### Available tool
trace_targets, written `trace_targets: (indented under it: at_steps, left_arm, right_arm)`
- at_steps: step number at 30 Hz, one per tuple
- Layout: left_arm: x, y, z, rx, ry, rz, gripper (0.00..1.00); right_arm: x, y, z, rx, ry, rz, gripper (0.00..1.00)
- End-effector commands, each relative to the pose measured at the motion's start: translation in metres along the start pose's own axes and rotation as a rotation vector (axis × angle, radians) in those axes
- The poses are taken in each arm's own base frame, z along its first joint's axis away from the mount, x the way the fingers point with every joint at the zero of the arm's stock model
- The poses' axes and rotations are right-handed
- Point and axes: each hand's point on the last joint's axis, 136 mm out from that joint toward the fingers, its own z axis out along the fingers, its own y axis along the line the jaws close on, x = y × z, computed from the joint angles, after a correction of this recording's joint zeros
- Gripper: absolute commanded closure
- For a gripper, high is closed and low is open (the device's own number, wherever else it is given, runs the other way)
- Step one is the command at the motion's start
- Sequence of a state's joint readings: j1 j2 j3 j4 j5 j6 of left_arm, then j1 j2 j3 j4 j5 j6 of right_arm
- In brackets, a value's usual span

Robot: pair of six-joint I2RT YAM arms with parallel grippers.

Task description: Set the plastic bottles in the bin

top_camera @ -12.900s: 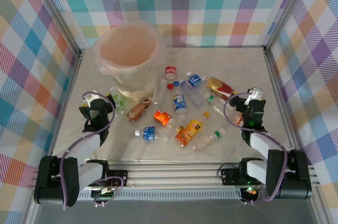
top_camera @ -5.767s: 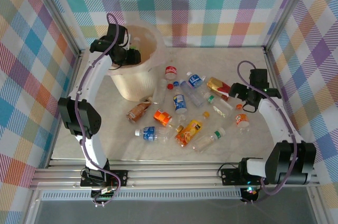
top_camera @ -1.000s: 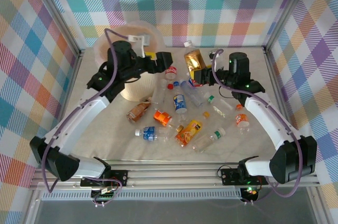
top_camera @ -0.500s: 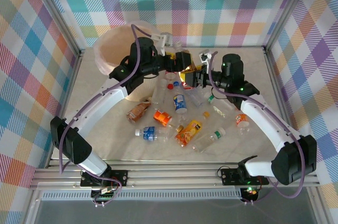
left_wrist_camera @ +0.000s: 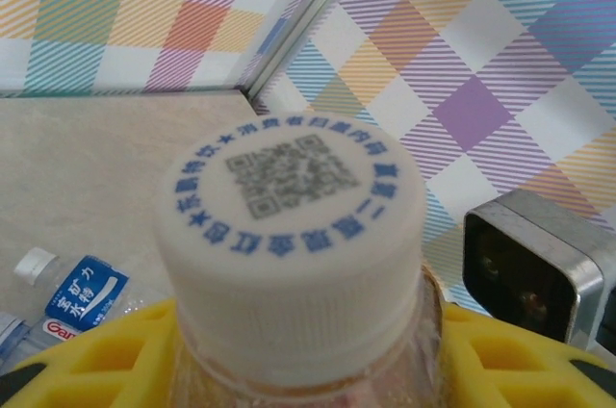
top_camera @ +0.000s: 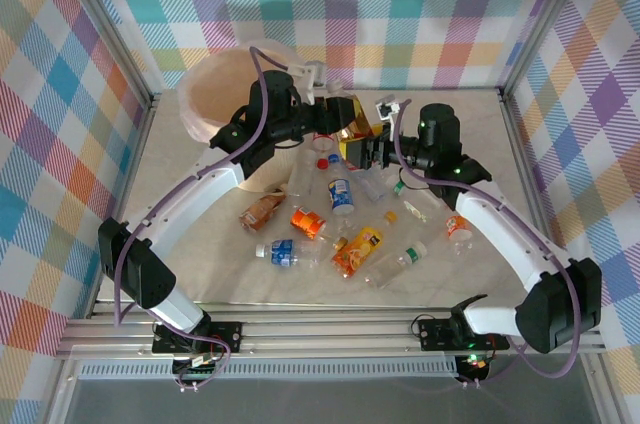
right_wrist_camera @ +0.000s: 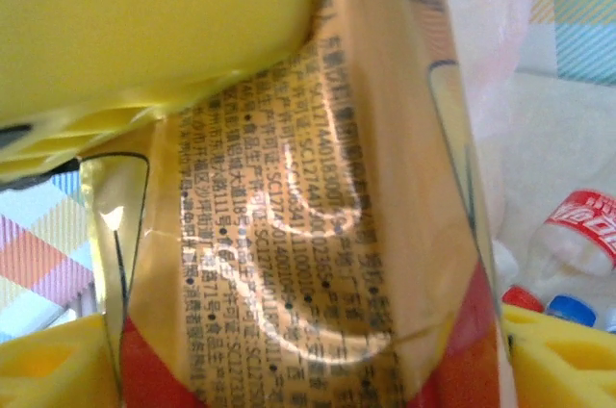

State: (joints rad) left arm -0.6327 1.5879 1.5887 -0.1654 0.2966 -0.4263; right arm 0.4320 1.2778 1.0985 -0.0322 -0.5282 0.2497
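While the left tool (top_camera: 343,116) and the right tool (top_camera: 372,149) meet nose to nose above the desk (top_camera: 470,124), 1 gold-labelled bottle (top_camera: 356,130) hangs between them, well off the surface. From the left wrist, that tool's yellow pads (left_wrist_camera: 87,360) sit snug against both sides of the neck just under the white cap (left_wrist_camera: 289,225), so I'd say it has closed on the bottle. The right tool's fingers (right_wrist_camera: 553,355) stand wide, 1 at each edge of the label; I can't tell whether they press on it or merely flank it.

The bin (top_camera: 192,104) lies behind the left tool, back along its own arm, and the other bottles (top_camera: 341,196) lie scattered below both tools.

Here is what worries me. A grip on the neck alone leaves the whole body dangling, so if the right tool lets go cleanly the bottle may swing or twist in the pads and slip out, dropping onto the pile underneath. If the left tool pulls away before the right fingers are clear, they could drag the label and wrench the neck loose. The 2 tools are also very close, so a careless retreat could knock them together. On the carry back, a low-hanging bottle could catch the bin's rim or its bag.
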Motion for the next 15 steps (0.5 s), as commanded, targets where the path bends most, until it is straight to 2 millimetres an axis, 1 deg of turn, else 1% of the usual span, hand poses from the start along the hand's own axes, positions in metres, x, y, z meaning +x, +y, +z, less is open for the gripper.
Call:
trace_targets:
  at_steps: [1, 4, 8, 10, 15]
  left_arm:
    - [-0.028, -0.008, -0.017, -0.034, -0.102, 0.056, 0.57]
    - [-0.043, -0.003, -0.027, -0.081, -0.147, 0.094, 0.56]
    - [-0.068, 0.009, -0.043, -0.159, -0.203, 0.142, 0.56]
    - [-0.082, 0.015, -0.054, -0.2, -0.238, 0.167, 0.56]
    - [-0.123, 0.031, -0.09, -0.311, -0.336, 0.212, 0.55]
  right_arm:
    - [0.003, 0.003, -0.012, 0.036, 0.008, 0.012, 0.0]
    - [0.006, 0.001, -0.024, 0.101, 0.015, 0.031, 0.0]
    - [0.012, -0.011, -0.048, 0.247, 0.016, 0.078, 0.0]
    - [0.016, -0.023, -0.065, 0.365, 0.01, 0.113, 0.0]
    - [0.036, -0.065, -0.122, 0.748, 0.04, 0.199, 0.0]
